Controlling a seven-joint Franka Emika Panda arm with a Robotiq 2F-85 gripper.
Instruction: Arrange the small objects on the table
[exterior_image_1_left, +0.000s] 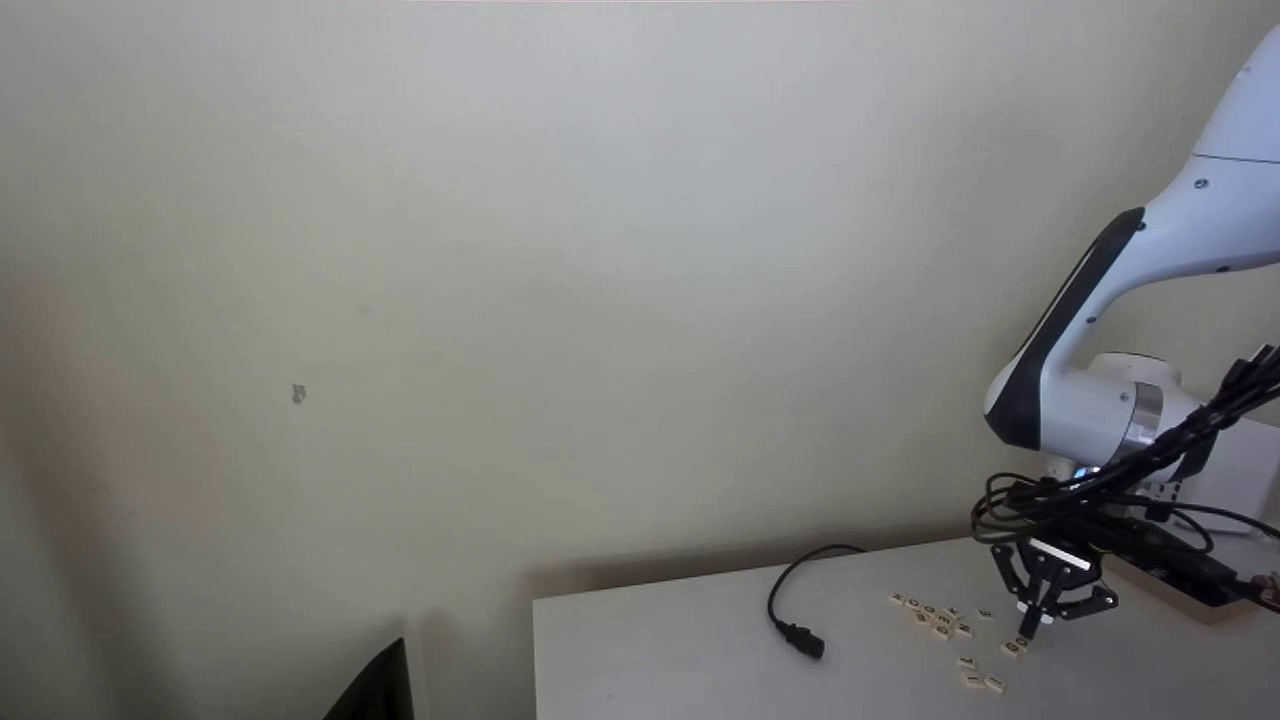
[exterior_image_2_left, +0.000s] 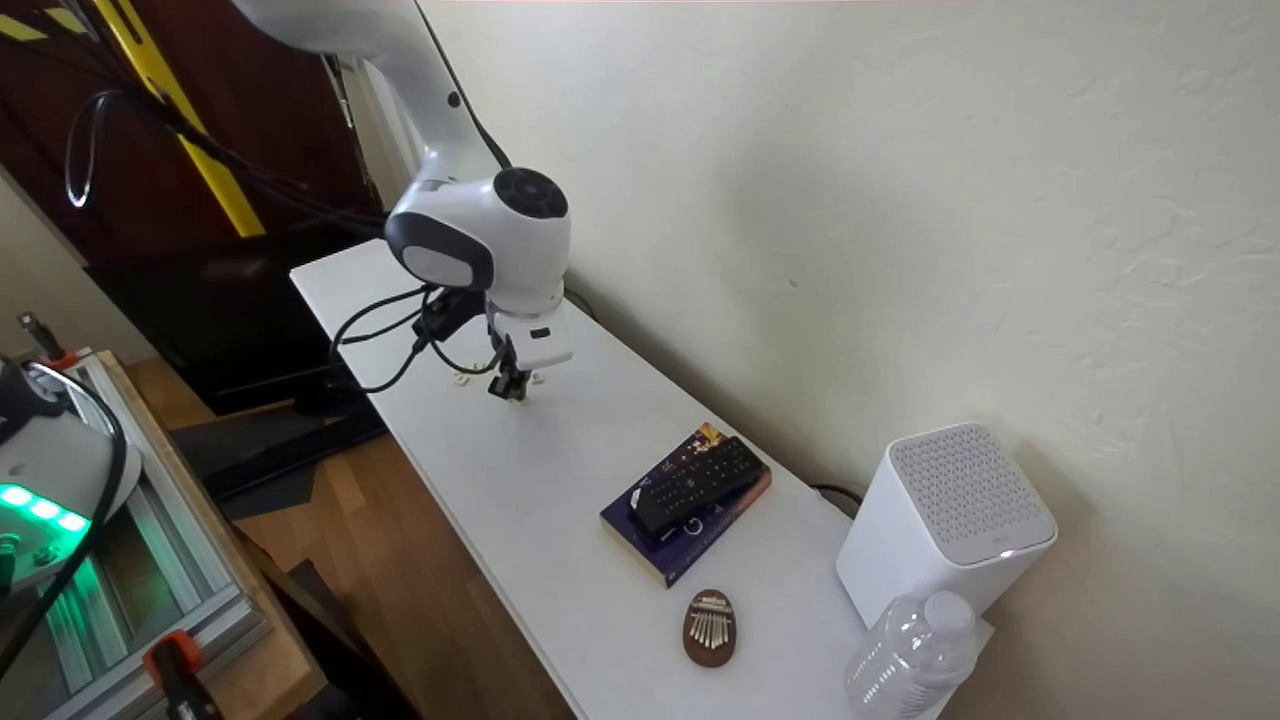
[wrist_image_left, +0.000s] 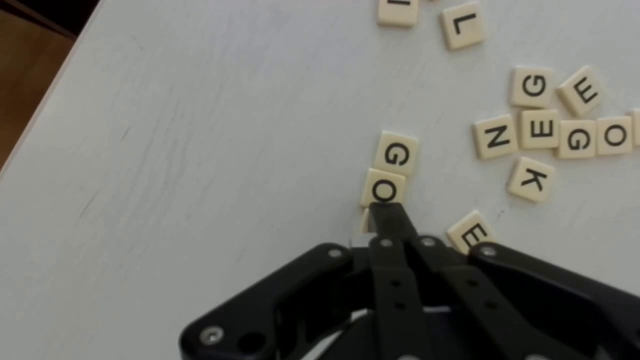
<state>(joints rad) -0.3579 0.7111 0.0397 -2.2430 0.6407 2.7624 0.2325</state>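
In an exterior view only, plug (exterior_image_1_left: 804, 641) near tiles (exterior_image_1_left: 942, 631)

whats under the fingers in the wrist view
A sliver of what looks like a cream tile peeks out beside the fingers; the rest, any letter included, is covered. The neighbouring O tile is almost fully visible.

Blk remote (exterior_image_2_left: 695, 485) on bk (exterior_image_2_left: 680, 552), kalimba (exterior_image_2_left: 710, 630) nr, btl (exterior_image_2_left: 912, 660) by wht box (exterior_image_2_left: 940, 520).

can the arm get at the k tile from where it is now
Probably yes. In the wrist view nothing lies on the K tile and bare table separates it from the N tile. The claw looks shut, though, so it would likely have to open first.
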